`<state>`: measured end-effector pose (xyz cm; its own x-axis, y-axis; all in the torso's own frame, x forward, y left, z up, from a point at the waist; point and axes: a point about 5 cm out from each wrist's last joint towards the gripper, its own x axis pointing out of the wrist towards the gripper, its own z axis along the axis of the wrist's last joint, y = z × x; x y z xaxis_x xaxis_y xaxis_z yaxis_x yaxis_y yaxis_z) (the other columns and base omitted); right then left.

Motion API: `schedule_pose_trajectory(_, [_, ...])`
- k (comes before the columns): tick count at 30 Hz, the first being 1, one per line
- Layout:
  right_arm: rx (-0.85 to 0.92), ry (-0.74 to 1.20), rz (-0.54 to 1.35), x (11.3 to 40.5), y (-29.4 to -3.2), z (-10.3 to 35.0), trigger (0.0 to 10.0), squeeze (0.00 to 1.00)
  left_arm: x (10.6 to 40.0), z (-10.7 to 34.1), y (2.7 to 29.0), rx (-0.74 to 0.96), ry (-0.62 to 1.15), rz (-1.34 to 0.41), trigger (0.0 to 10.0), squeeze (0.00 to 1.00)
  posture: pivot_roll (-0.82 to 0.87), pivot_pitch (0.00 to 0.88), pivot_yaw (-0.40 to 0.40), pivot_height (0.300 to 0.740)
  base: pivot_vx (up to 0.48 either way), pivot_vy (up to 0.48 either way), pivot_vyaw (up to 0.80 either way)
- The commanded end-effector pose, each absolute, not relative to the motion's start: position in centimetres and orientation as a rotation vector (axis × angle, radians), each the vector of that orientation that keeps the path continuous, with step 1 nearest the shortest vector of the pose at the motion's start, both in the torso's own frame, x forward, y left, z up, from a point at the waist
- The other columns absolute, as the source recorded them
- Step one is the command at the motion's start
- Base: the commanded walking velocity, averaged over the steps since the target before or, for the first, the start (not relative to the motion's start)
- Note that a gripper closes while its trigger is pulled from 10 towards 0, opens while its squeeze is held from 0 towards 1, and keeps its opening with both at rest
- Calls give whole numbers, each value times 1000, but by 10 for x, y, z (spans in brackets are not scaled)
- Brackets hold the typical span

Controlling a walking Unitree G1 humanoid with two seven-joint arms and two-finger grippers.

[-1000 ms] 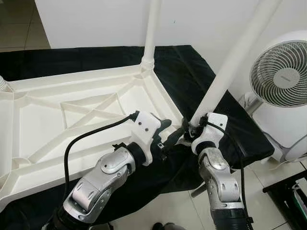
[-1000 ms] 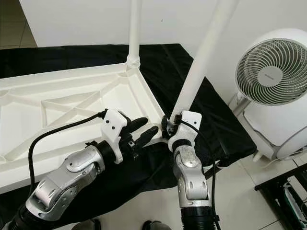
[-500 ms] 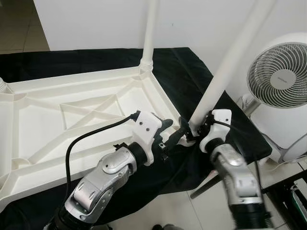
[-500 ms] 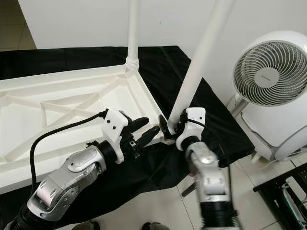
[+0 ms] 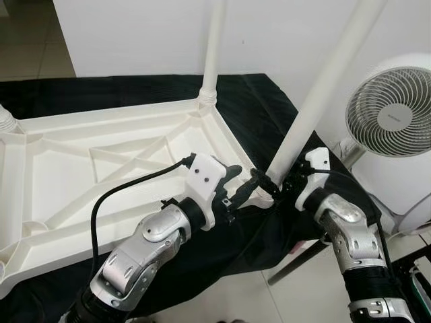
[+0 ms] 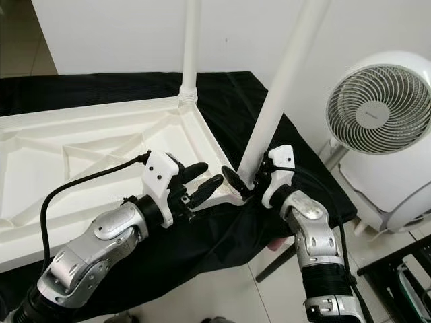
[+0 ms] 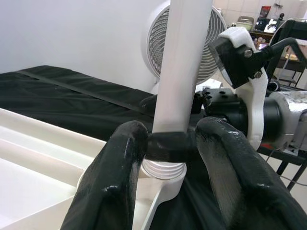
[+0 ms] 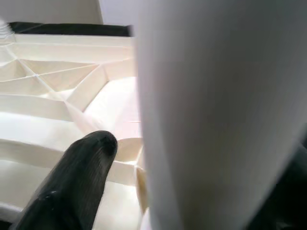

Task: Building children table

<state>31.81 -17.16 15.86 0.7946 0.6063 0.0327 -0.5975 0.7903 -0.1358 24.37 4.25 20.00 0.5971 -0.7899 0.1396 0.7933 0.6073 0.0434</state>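
The white plastic table lies upside down on a black cloth. One white leg stands upright in its far corner. A second white leg leans over the near right corner, its threaded end at the corner socket. My right gripper is open around this leg just above the socket, with the leg between its fingers in the right wrist view. My left gripper is open, its two fingers apart on either side of the same leg base.
A white fan stands on the floor at the right, close to my right arm. A ribbed leg socket rises at the table's left edge. A dark rod slants under the cloth's near right edge. A white wall is behind.
My right arm has swung out to the right and its wrist has turned, its fingers now open around the leaning leg at its base. The left gripper has barely moved. The camera has shifted a little.
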Motion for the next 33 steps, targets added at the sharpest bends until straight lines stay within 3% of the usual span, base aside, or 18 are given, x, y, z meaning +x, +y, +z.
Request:
schedule_pose_trajectory(1, [-130,-55,664,319,-174,153,2235,0,241,198,40,-15,-141,-1027,10000,0,68,36,-85,740,0,0,0])
schedule_pose_trajectory(2, [-128,-46,681,319,-173,150,0,0,241,198,40,-14,-140,-1026,10000,0,68,36,-85,740,0,0,0])
schedule_pose_trajectory(10, [-98,-26,718,320,-174,139,0,0,241,200,41,-4,-144,-1021,10000,0,58,47,-85,740,0,0,0])
schedule_pose_trajectory(11, [-94,-25,719,320,-174,138,1373,0,241,200,41,-7,-142,-1020,10000,0,58,47,-85,740,0,0,0])
schedule_pose_trajectory(12, [-94,-25,719,320,-174,138,1373,0,241,200,41,-7,-142,-1020,10000,0,58,47,-85,740,0,0,0])
schedule_pose_trajectory(13, [-87,-22,702,320,-174,137,10000,0,241,199,40,-10,-140,-1020,10000,0,58,47,-85,740,0,0,0])
schedule_pose_trajectory(28, [-30,-62,366,310,-163,143,10000,0,239,198,39,-22,-131,-1030,10000,0,27,71,-83,740,0,0,0])
schedule_pose_trajectory(33, [33,-44,114,303,-153,145,10000,0,238,197,38,-31,-124,-1034,10000,0,22,77,-85,740,0,0,0])
